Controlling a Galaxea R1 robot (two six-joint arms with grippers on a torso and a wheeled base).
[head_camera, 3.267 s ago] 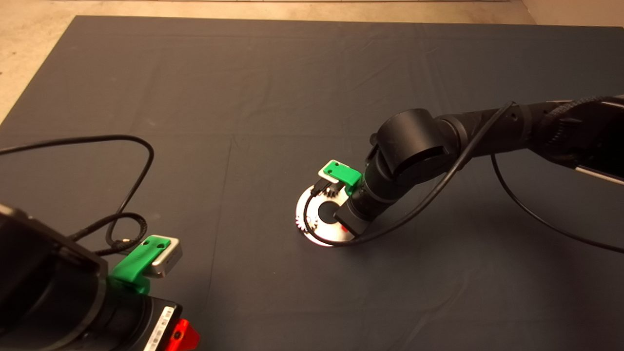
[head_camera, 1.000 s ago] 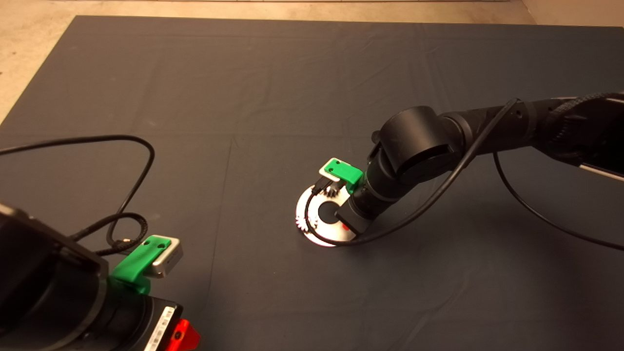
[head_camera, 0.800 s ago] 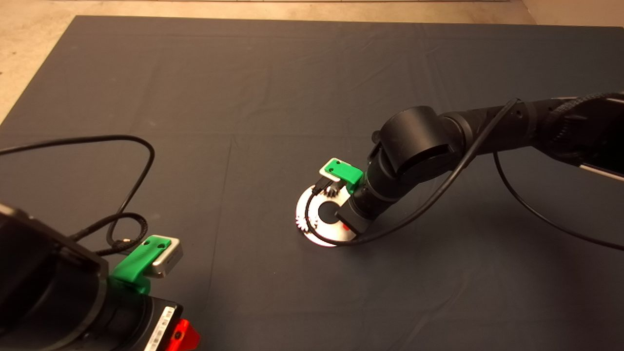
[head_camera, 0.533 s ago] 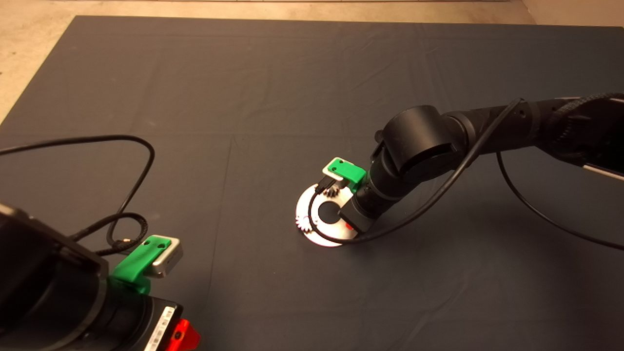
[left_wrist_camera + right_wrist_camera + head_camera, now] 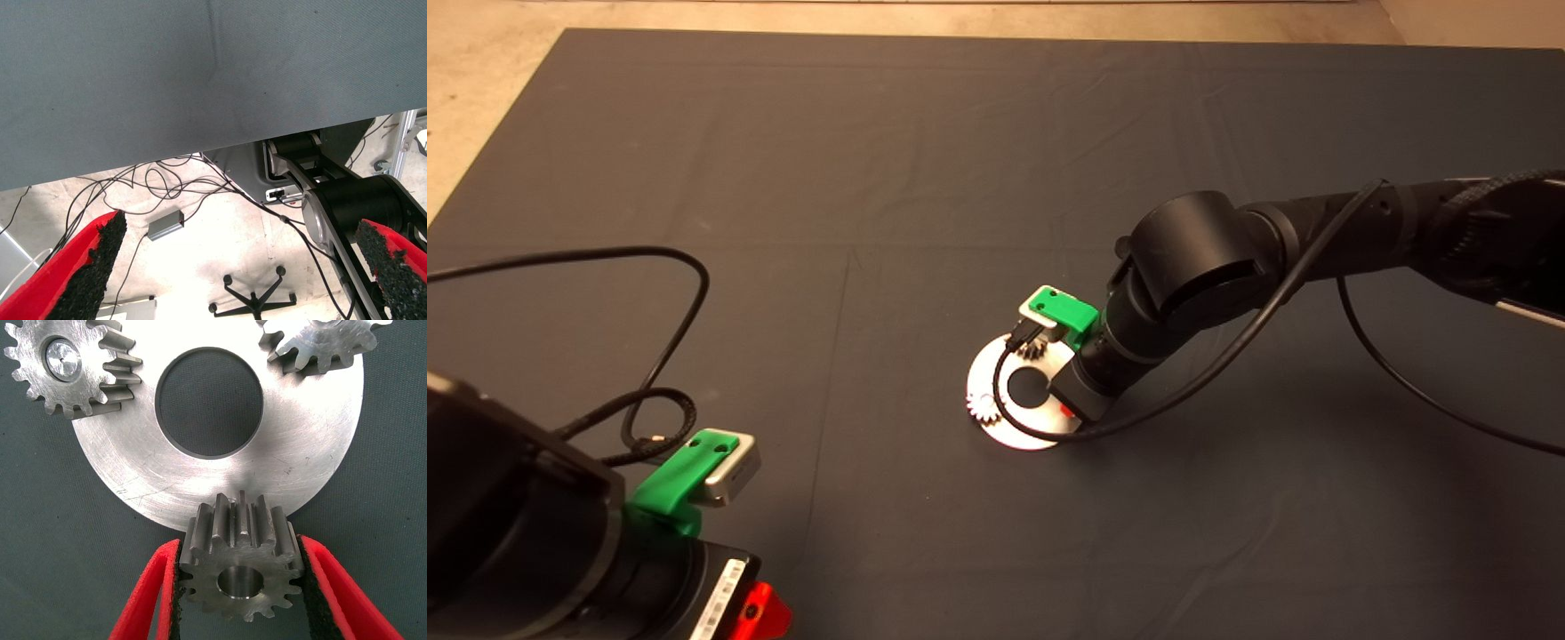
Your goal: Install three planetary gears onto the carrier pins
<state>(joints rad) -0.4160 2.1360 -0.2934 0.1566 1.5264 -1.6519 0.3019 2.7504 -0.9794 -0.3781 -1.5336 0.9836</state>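
Observation:
The silver-white disc (image 5: 300, 453) lies on the dark mat; in the head view (image 5: 1009, 431) it sits right of centre. One planetary gear (image 5: 67, 363) sits on a carrier pin (image 5: 59, 359), whose tip shows in its hole. A second gear (image 5: 320, 340) sits at the disc's rim, cut off by the picture edge. My right gripper (image 5: 240, 547) is shut on the third gear (image 5: 240, 577), at the disc's near edge, its centre hole empty. The pin there is hidden. In the head view the right gripper (image 5: 1065, 411) is over the disc's right side. My left gripper (image 5: 243, 267) is open and parked.
The right arm's black cable (image 5: 1040, 438) loops over the disc's front edge. The left arm's cables (image 5: 667, 356) lie on the mat at the left. The left gripper (image 5: 756, 613) waits at the mat's lower left edge. A chair base (image 5: 253, 303) stands on the floor.
The right arm has shifted slightly to the right with the gear in its fingers, uncovering more of the disc. The disc, the two seated gears and the left arm have not moved.

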